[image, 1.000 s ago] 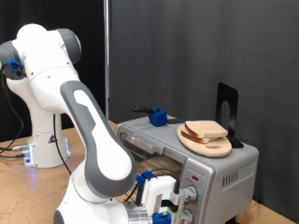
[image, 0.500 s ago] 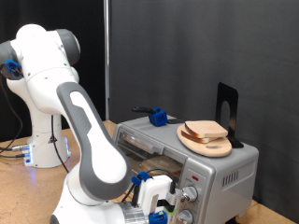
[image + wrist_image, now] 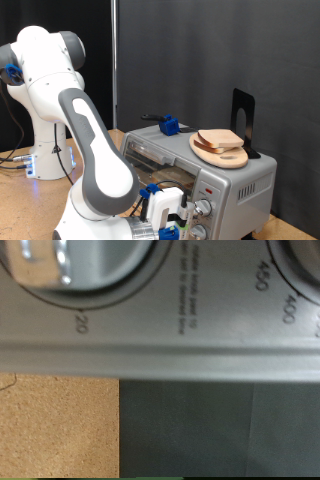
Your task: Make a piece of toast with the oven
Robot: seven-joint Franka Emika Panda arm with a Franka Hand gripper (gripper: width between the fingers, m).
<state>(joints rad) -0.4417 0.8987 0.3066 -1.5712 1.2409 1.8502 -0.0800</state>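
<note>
Gripper (image 3: 172,222) of white Franka arm (image 3: 85,140) sits low at exterior view's bottom, right at the front panel of the small boxy silver toaster oven (image 3: 232,190), next to its knobs (image 3: 205,208); cannot tell if its fingers are apart or closed, they are hidden behind blue-and-white hardware. Wrist view shows no fingers, only a close blurred look at the oven's grey front panel (image 3: 170,330) with a shiny knob (image 3: 50,260) and dial numbers 20, 400, 450, plus dark curtain area and a patch of brown cork-like tabletop (image 3: 55,425) below. Two pale squarish slices of toast with tan-brown crust (image 3: 220,139) lie stacked on a round wooden plate (image 3: 222,153) on top of the oven, above the gripper and toward exterior view's right, well apart from it. Small blue object (image 3: 170,125) also sits on the oven top, near a black handle at the rear. Oven's glass door (image 3: 150,152) faces exterior view's left-bottom. Brown wooden table (image 3: 25,205) carries everything; black curtain backdrop (image 3: 220,50) behind.
</note>
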